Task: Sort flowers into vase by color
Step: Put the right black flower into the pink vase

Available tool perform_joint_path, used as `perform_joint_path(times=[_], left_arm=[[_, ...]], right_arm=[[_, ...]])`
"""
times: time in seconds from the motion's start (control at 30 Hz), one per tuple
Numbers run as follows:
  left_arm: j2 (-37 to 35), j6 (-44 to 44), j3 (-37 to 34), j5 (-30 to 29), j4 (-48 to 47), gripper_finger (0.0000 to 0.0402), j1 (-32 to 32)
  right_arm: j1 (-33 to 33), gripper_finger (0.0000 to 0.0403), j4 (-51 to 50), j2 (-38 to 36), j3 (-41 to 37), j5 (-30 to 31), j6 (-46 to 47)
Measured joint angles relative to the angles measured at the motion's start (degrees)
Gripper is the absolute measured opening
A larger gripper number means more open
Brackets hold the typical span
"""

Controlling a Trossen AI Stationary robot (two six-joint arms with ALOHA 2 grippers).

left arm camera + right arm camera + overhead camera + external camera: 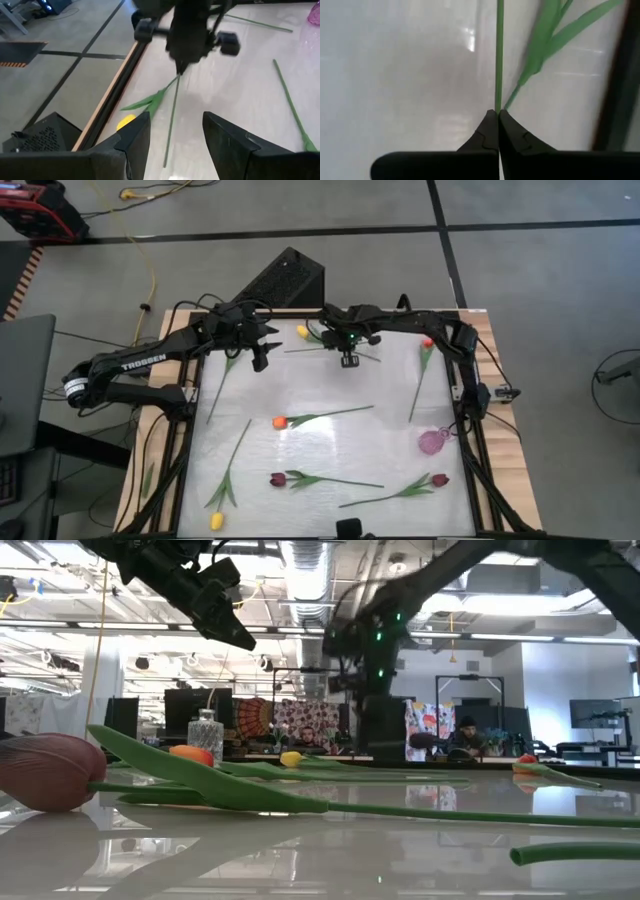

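High view: white bench (330,450) with dark frame, carrying seven artificial tulips. Yellow tulip (302,332) at the far edge near the middle, its stem running toward the right gripper (349,360), which hangs over the far middle of the bench. Left gripper (262,356) over the far left, beside a stem lying there. Red-orange tulip (428,342) at far right, stem running toward the near side. Orange tulip (279,422) at centre, stem pointing right. Two maroon tulips, one (277,478) near centre front, the other (439,479) at right front. Second yellow tulip (216,521) at left front. Pink glass vase (432,442) at right edge, between the red-orange tulip and the right maroon one. Low view: maroon head (45,772) close at left with long leaf; orange and yellow heads farther back; a clear glass vase (205,732) behind them; both arms overhead; people seated in the room beyond. Left wrist view: left jaws wide apart, nothing between them; the fingers (131,142) frame a stem beside the far yellow tulip (126,121), with the right gripper (182,70) beyond at the stem's other end. Right wrist view: right jaws closed together, pinching the end of the green stem (499,55), leaf alongside.
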Motion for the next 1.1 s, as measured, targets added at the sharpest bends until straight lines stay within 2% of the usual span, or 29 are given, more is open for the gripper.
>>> perform_joint_path(times=[0.27,0.47,0.8,0.93,1.1], left_arm=[[0.00,-0.01,0.04,2.53,-1.42,0.0171,-0.08],[0.00,-0.46,0.04,3.21,-4.57,0.0171,-1.74],[0.02,-4.58,0.04,2.67,-8.47,0.0171,-8.53],[0.02,-7.48,0.04,-0.73,-9.64,0.0171,-12.96],[0.02,-12.02,0.04,-9.11,-11.62,0.0171,-21.08]], right_arm=[[5.43,0.0019,-4.97,-10.83,0.02,5.41,0.43],[10.54,0.0019,-15.28,-16.13,0.04,8.88,-2.53],[22.97,0.0019,-29.11,-18.18,0.04,25.71,1.93],[30.01,0.0019,-33.91,-19.01,0.04,29.62,6.01],[39.39,0.0019,-37.29,-19.13,0.04,29.74,11.41]])
